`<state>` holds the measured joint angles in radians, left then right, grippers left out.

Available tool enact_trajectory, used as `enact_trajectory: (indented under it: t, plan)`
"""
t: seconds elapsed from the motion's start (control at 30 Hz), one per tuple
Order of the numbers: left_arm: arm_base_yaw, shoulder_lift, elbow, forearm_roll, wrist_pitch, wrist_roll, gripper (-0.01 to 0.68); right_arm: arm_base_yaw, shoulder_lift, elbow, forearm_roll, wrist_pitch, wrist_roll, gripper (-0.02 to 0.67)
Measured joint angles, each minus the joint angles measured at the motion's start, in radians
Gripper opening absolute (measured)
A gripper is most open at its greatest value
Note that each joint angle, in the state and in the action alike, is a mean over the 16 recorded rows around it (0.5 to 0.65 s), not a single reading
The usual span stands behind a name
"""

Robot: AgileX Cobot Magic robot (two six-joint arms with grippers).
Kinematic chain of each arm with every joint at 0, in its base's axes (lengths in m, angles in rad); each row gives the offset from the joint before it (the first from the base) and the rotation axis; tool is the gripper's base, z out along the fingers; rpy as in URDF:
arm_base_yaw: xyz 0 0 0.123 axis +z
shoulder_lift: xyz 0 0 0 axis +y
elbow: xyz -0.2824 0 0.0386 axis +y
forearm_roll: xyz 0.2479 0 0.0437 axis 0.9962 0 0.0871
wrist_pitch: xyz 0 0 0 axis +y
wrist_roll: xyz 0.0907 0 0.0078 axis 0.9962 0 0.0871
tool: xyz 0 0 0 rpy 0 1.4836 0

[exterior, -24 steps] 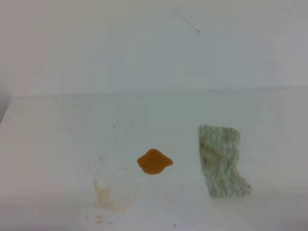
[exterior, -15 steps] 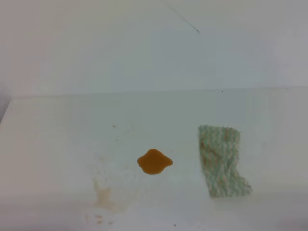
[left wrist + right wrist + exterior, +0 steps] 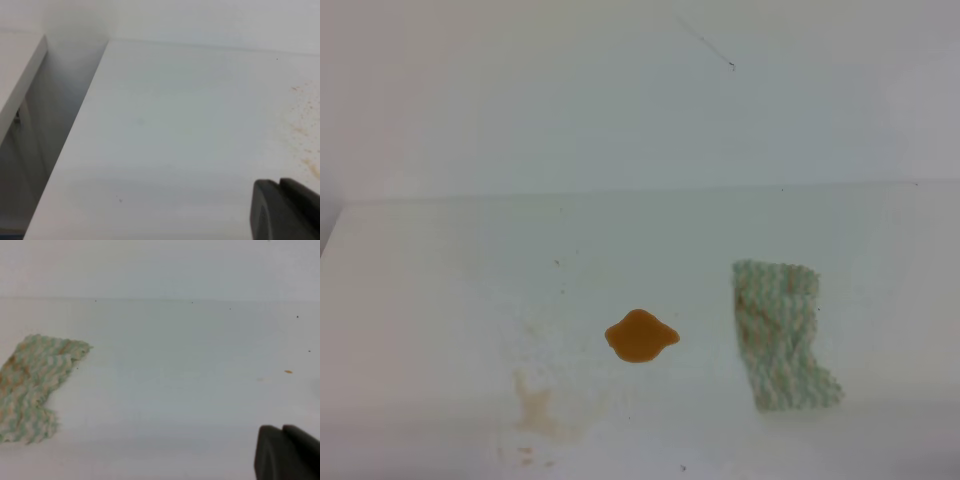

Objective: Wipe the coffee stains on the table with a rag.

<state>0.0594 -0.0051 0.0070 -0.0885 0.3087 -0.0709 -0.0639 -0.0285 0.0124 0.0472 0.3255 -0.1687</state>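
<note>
The coffee stain (image 3: 641, 335) is a glossy orange-brown, lemon-shaped blob on the white table (image 3: 440, 290), near the middle front. To its right the rag (image 3: 778, 335) lies flat, pale green-white and flecked with brown; the right wrist view shows the rag (image 3: 32, 390) at far left. Neither gripper appears in the exterior high view. The left gripper (image 3: 279, 184) shows as dark fingertips pressed together at the lower right of its view, over bare table. In its own view's lower right corner, the right gripper (image 3: 281, 429) is likewise shut on nothing, well right of the rag.
A faint tan dried smear (image 3: 535, 410) lies front-left of the stain. Small orange flecks (image 3: 302, 130) dot the table in the left wrist view. The table's left edge (image 3: 75, 135) drops into a gap beside another white surface (image 3: 17, 70). A white wall (image 3: 620, 100) stands behind.
</note>
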Motion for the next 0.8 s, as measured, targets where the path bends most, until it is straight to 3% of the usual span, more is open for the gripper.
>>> enact_trajectory:
  t: [0.8]
  plan:
    - [0.000,-0.003,0.005,0.001,-0.002,0.000,-0.002,0.000,0.001,-0.007,-0.009,-0.044,-0.009,-0.003]
